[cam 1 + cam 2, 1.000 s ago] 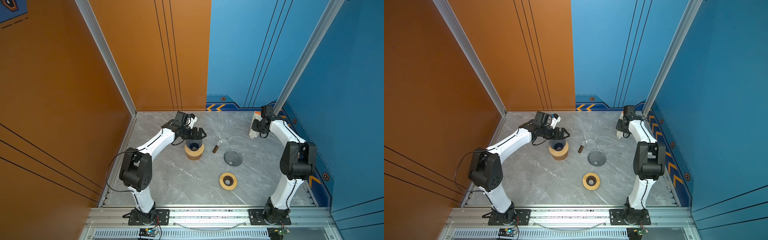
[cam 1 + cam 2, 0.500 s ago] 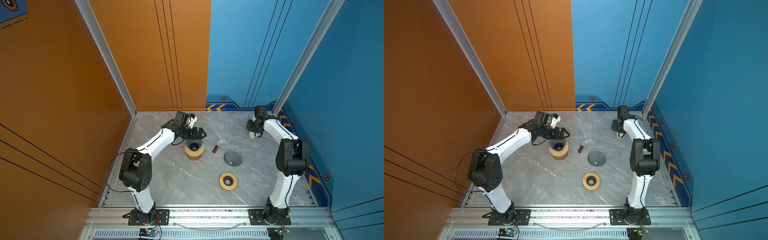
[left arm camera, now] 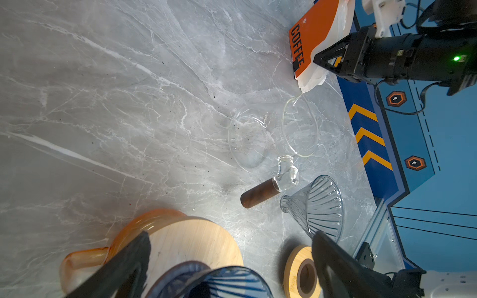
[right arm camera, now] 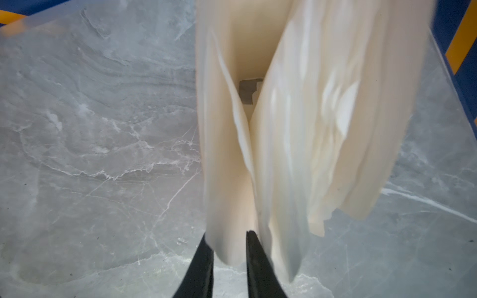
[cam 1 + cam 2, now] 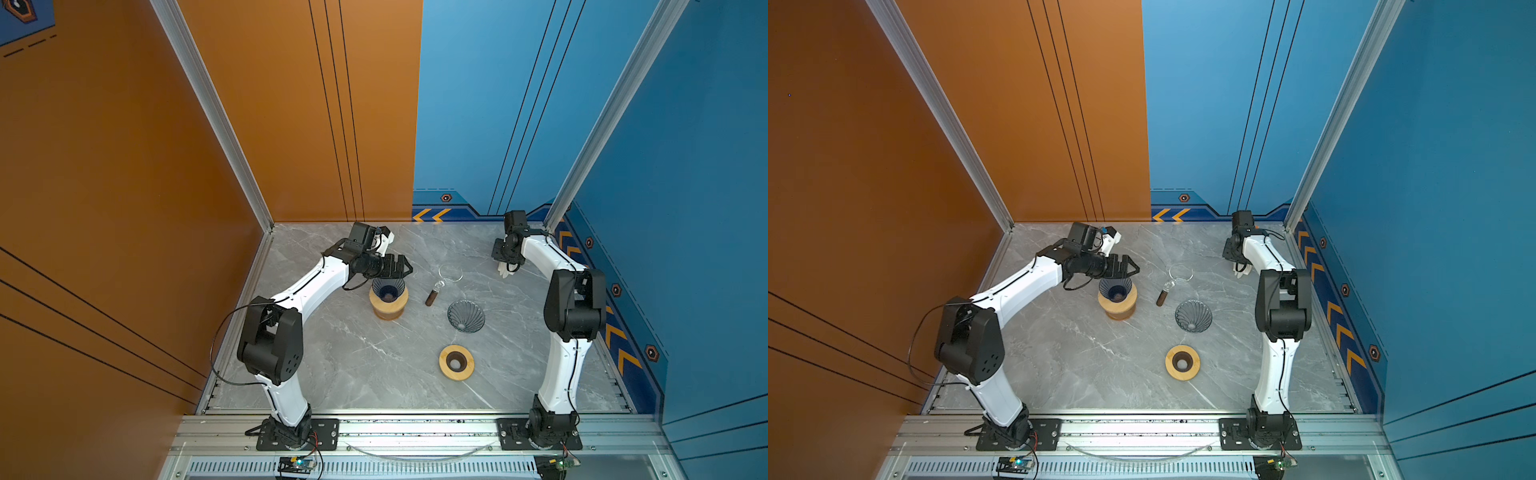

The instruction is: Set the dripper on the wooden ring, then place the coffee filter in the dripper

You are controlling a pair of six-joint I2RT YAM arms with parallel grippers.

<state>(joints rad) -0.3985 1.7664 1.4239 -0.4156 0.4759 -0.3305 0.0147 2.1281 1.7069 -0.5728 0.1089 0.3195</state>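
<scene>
In both top views my left gripper [image 5: 405, 268] [image 5: 1133, 268] hangs just above the far rim of the blue dripper [image 5: 388, 286] [image 5: 1115, 289], its jaws spread wide and holding nothing. That dripper sits on a wooden stand [image 5: 388, 307] left of the table's [image 5: 353, 353] middle. My right gripper [image 5: 508, 266] [image 5: 1239, 266] points down at the far right, into a white filter pack [image 5: 505, 272] [image 5: 1241, 272], well apart from the dripper. Between the arms lie a glass jug [image 5: 451, 272] with a brown handle, an upright clear dripper [image 5: 466, 316], and a wooden ring [image 5: 456, 362] nearer the front.

From the left wrist I see both fingers [image 3: 129, 258] standing far apart over the blue dripper [image 3: 219, 281] and the stand's pale top [image 3: 191, 240]. Nothing sits inside the dripper. Across the table the filter pack [image 3: 309, 33] shows an orange label reading COFFEE, with the right gripper [image 3: 320, 60] against its lower edge. The glass jug [image 3: 258, 139], the clear dripper [image 3: 320, 203] and the wooden ring [image 3: 299, 273] lie between.

From the right wrist, the right gripper [image 4: 227, 233] has its fingers [image 4: 255, 263] only narrowly apart, with the curved lower edge of one coffee filter [image 4: 227, 180] between them. I cannot tell whether they actually pinch it. More loose filters of the pack [image 4: 322, 129] hang beside it, blurred, above the table [image 4: 90, 154].
</scene>
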